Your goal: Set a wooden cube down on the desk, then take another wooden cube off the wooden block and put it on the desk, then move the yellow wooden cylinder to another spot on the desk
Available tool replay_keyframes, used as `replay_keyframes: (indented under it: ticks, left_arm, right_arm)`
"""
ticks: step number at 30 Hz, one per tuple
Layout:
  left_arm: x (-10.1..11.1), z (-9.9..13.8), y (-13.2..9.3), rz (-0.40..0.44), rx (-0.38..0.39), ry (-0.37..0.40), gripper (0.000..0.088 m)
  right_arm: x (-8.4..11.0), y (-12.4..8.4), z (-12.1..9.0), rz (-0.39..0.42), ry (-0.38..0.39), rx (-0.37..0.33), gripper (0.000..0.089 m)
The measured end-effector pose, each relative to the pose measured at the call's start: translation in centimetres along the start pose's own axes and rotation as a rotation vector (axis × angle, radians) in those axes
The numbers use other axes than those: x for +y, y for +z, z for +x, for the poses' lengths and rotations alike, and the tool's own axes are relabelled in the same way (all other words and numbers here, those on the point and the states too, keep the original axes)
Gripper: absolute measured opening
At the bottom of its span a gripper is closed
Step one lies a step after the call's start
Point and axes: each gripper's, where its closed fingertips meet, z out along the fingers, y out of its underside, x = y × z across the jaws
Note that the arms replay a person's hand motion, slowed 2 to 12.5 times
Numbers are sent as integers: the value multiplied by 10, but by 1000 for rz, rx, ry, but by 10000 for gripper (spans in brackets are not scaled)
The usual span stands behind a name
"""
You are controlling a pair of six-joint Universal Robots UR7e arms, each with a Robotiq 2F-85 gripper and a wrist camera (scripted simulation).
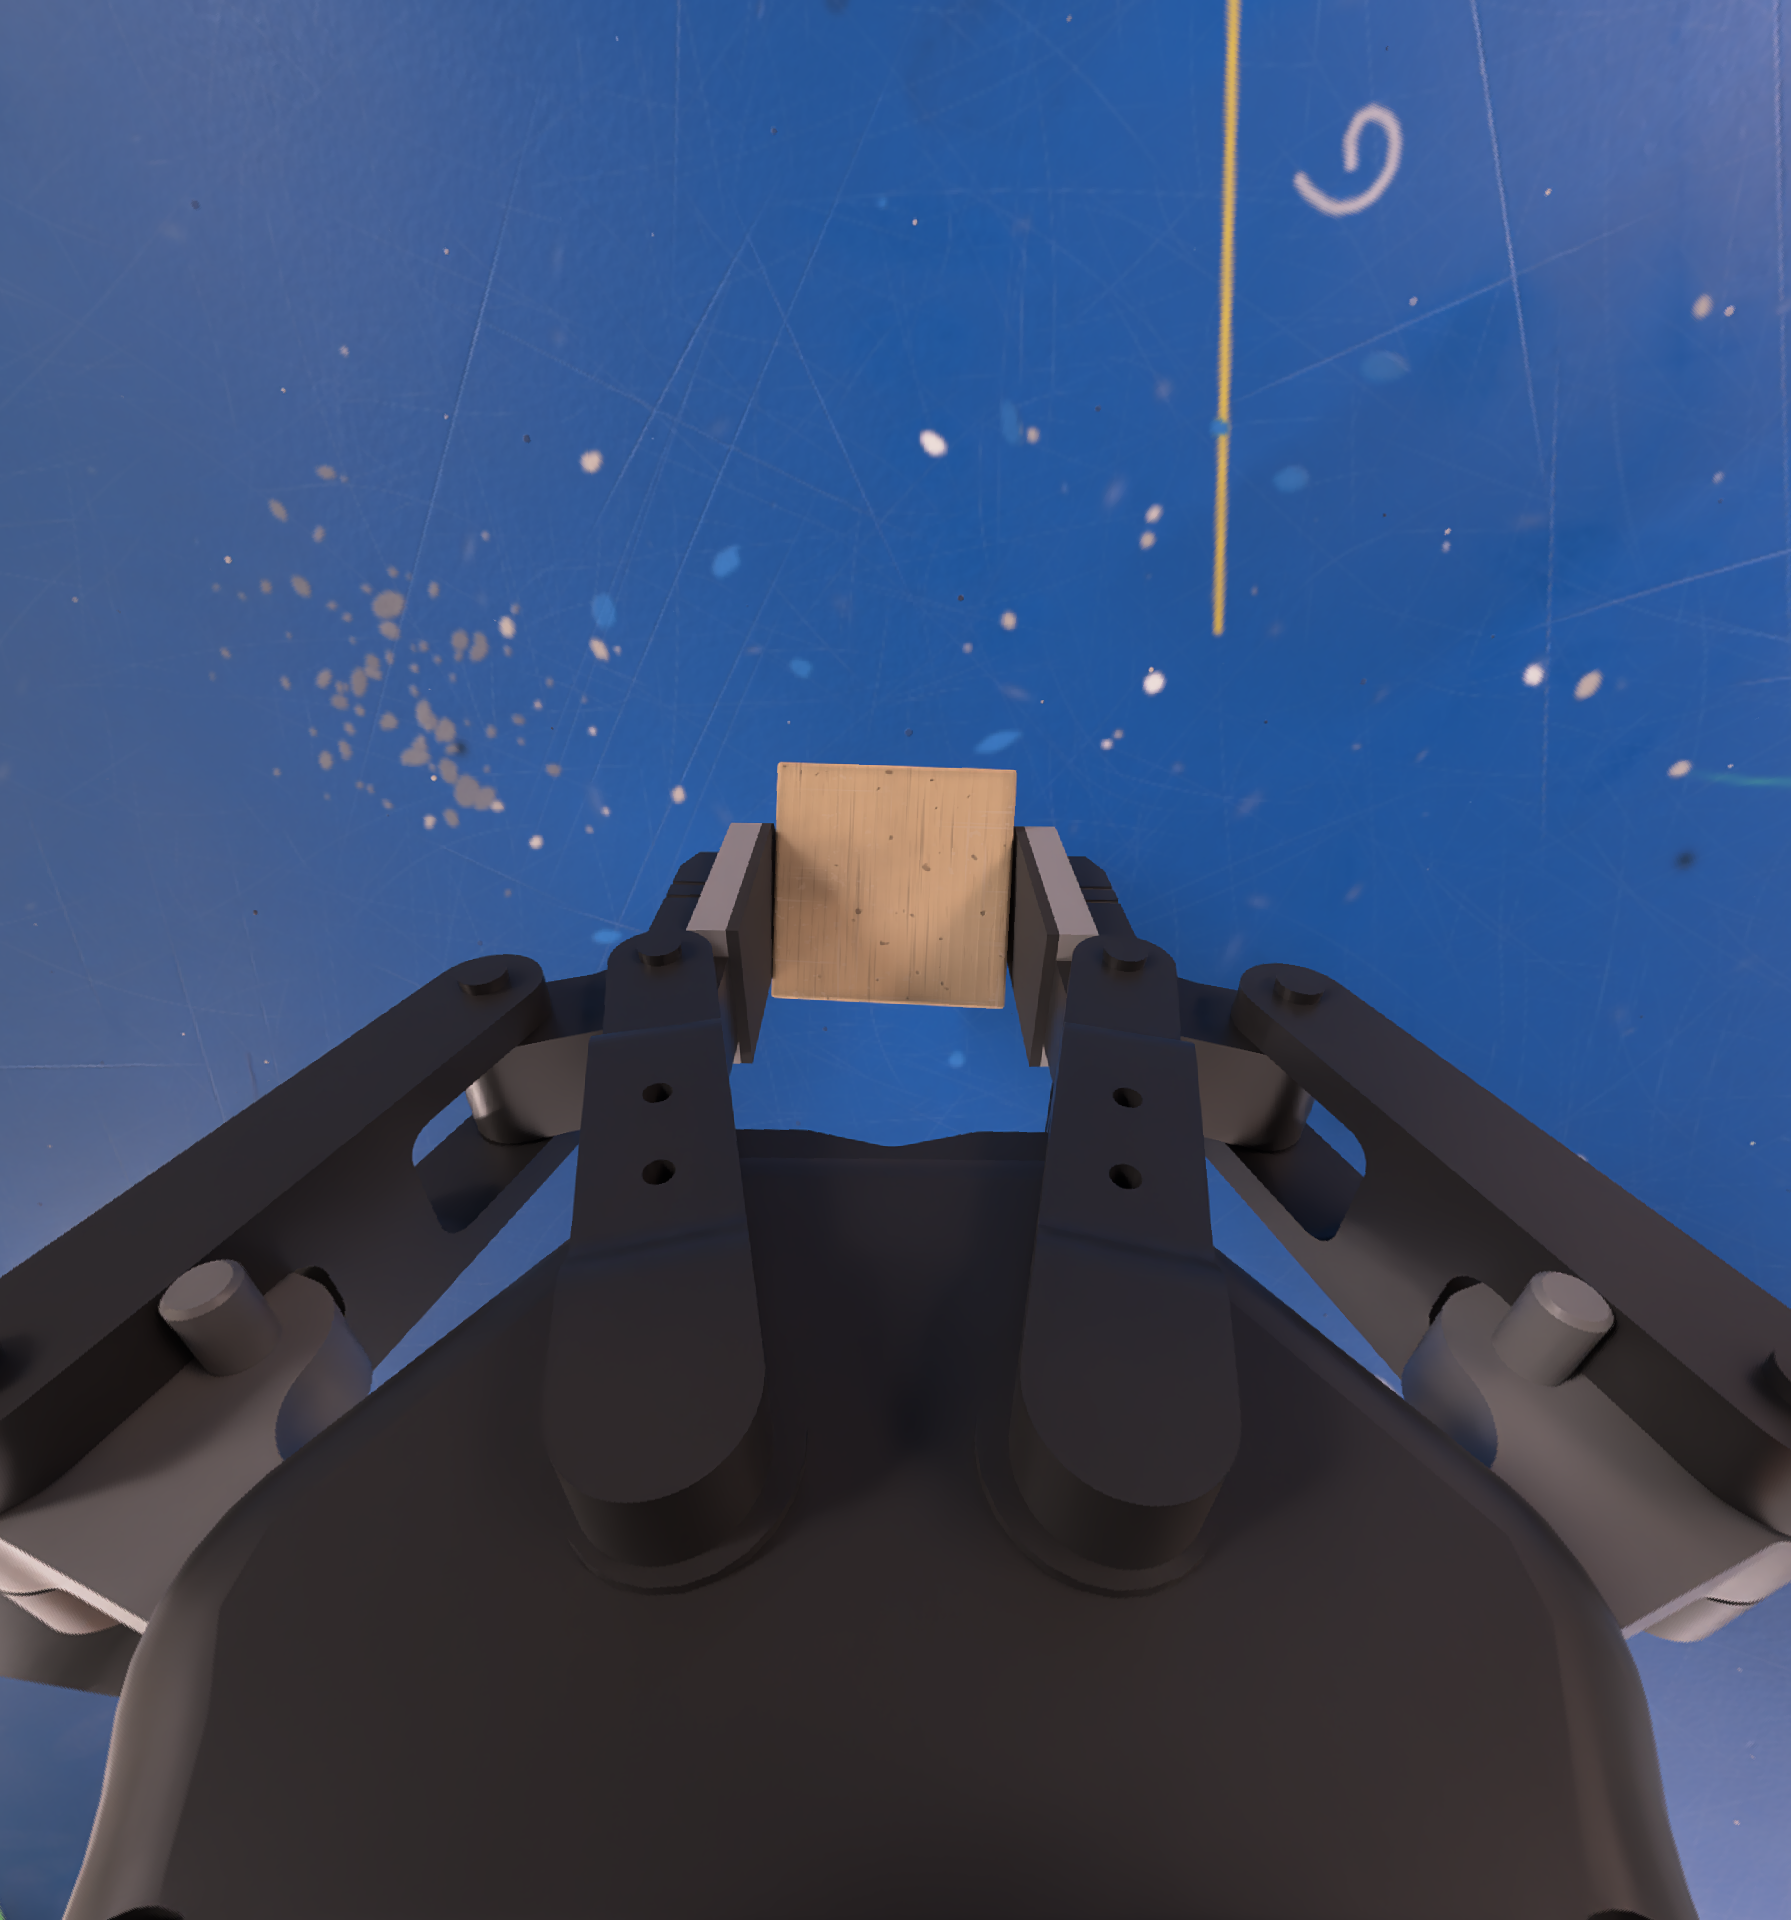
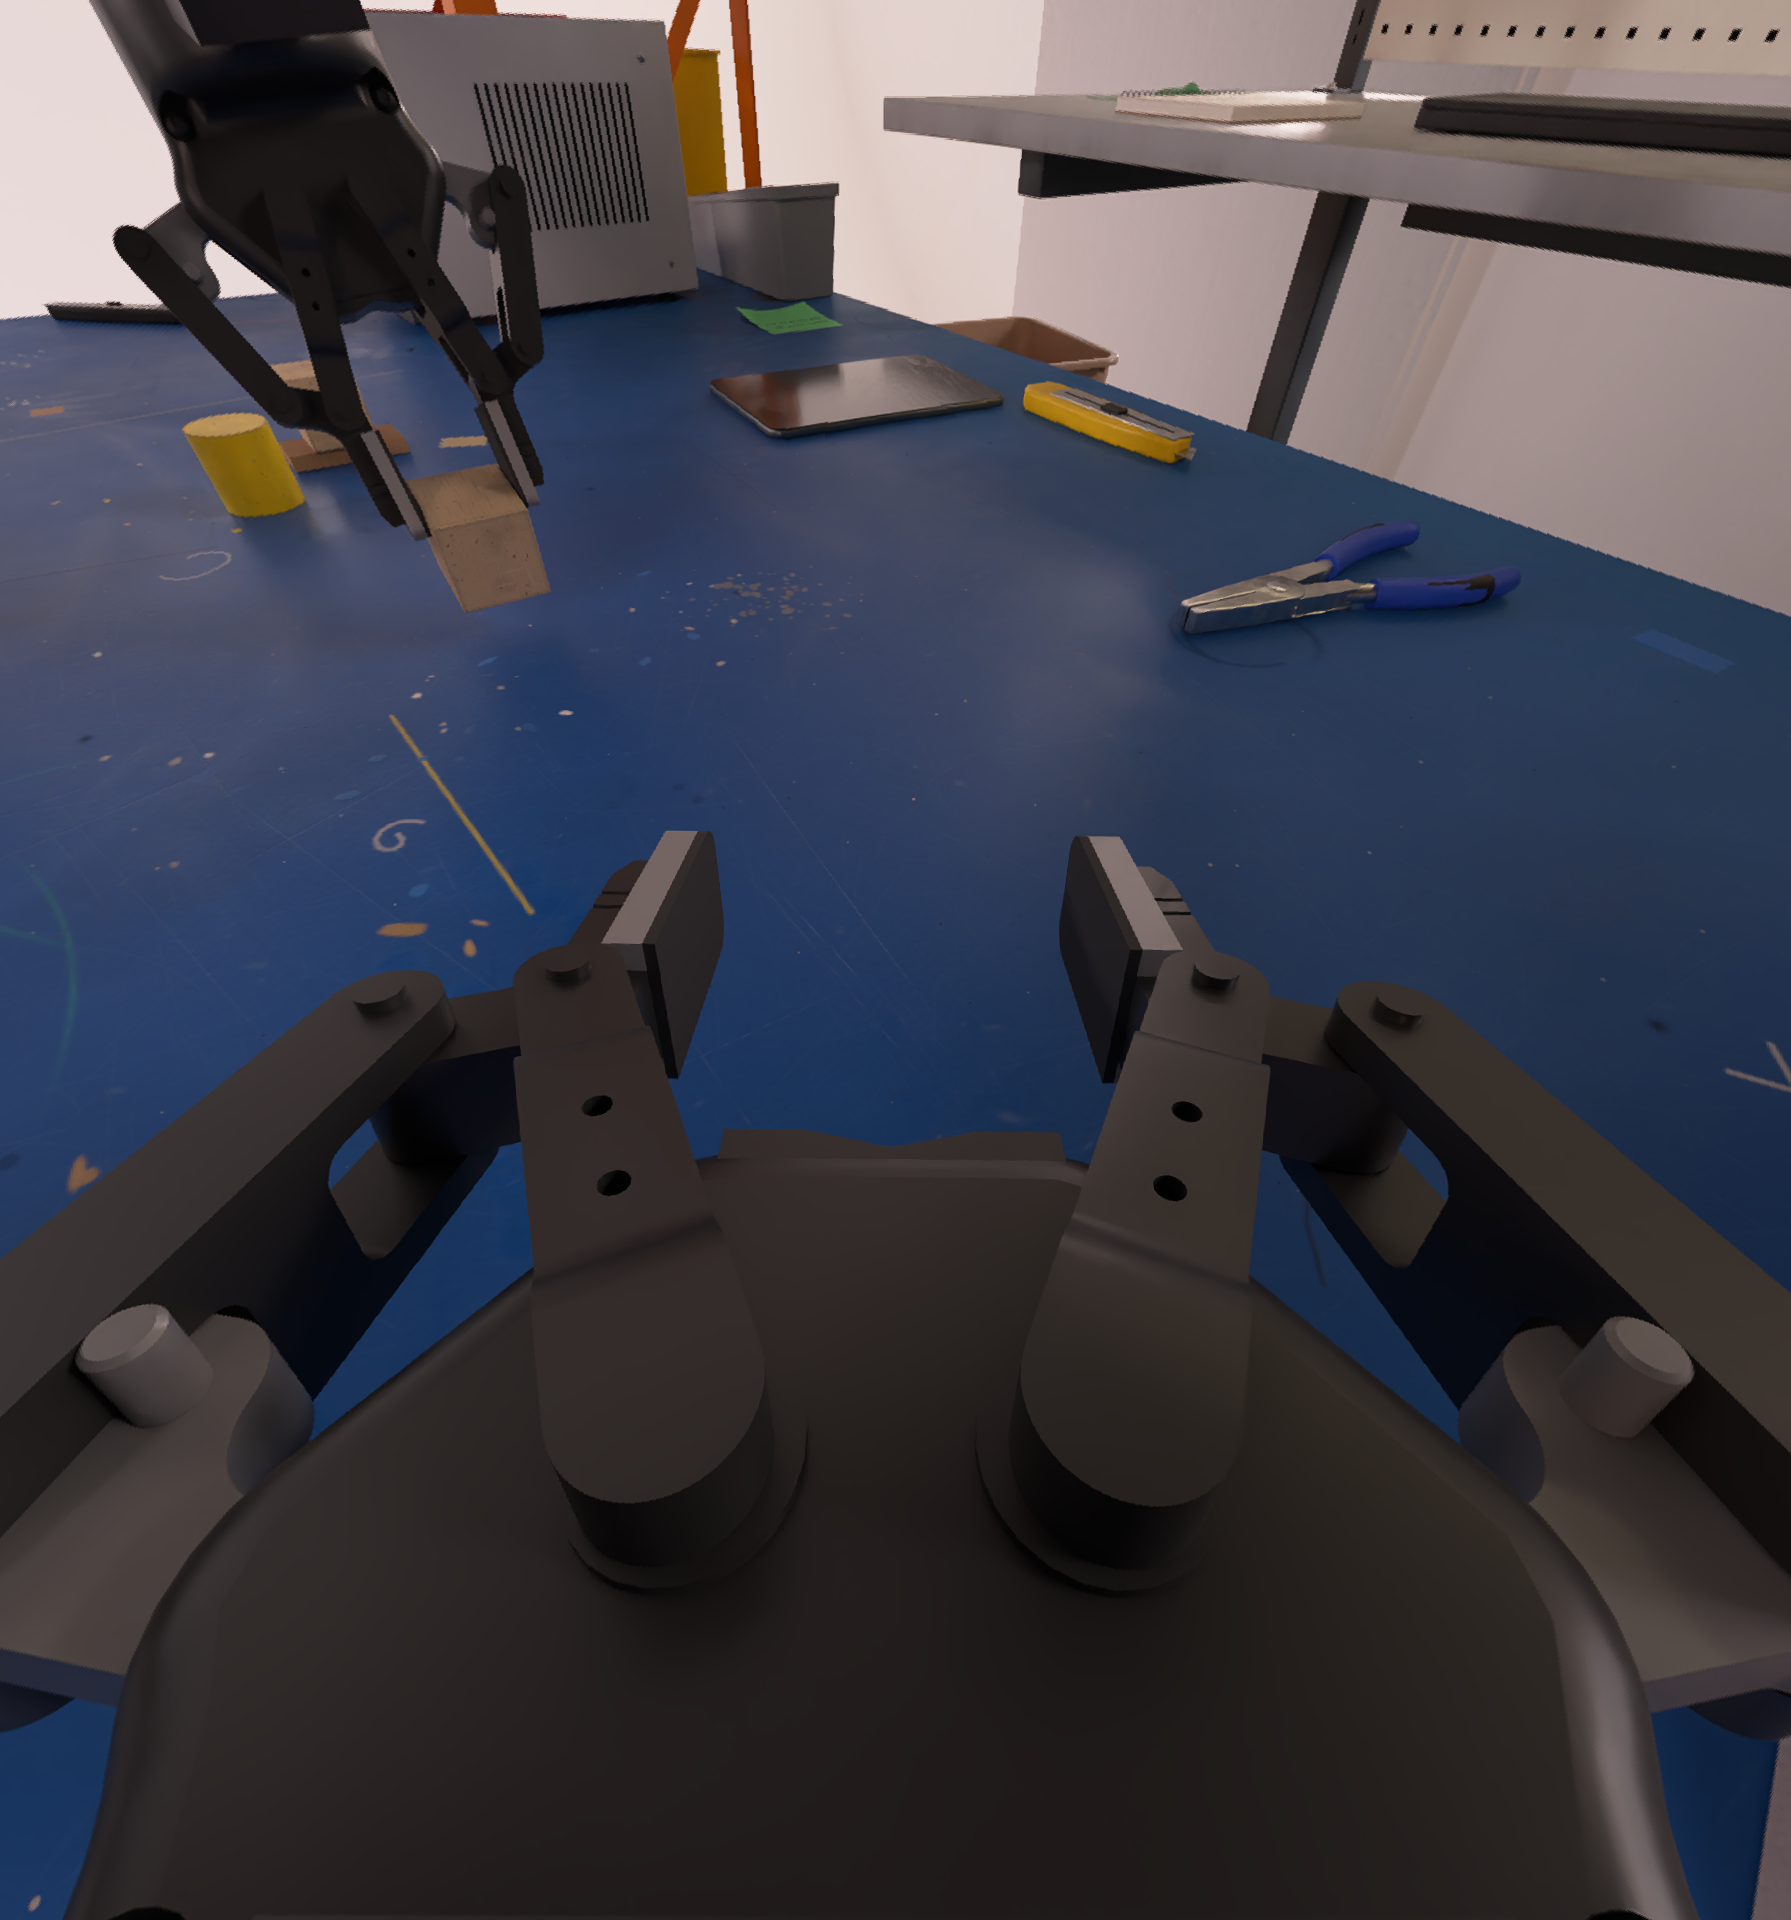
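Observation:
My left gripper [image 1: 893, 831] is shut on a pale wooden cube [image 1: 893, 894], held low over the blue desk [image 1: 870, 416]. In the right wrist view this gripper [image 2: 470, 511] and its cube [image 2: 491, 556] are at the far left. I cannot tell whether the cube touches the desk. The yellow wooden cylinder [image 2: 242, 462] stands upright just left of them. Behind the fingers lies the flat wooden block [image 2: 335, 449] with another wooden piece [image 2: 299, 376] on it, mostly hidden. My right gripper [image 2: 891, 935] is open and empty over the near part of the desk [image 2: 974, 727].
A dark tablet [image 2: 855, 395], a yellow utility knife [image 2: 1107, 421] and blue-handled pliers [image 2: 1348, 582] lie on the right half of the desk. A green note [image 2: 789, 317], a grey bin [image 2: 777, 234] and a vented grey box [image 2: 558, 156] are at the far edge.

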Motion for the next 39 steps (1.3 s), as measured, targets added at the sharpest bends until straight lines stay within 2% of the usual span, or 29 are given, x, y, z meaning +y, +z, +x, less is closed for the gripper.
replay_keyframes:
  ticks: [24,39]
  left_arm:
    - [-1,-3,7,36,-12,20,392]
    - [3,-6,13,9,-15,22,392]
  right_arm:
    - [2,1,2,-3,11,0,583]
    - [2,1,2,-2,13,-2,583]
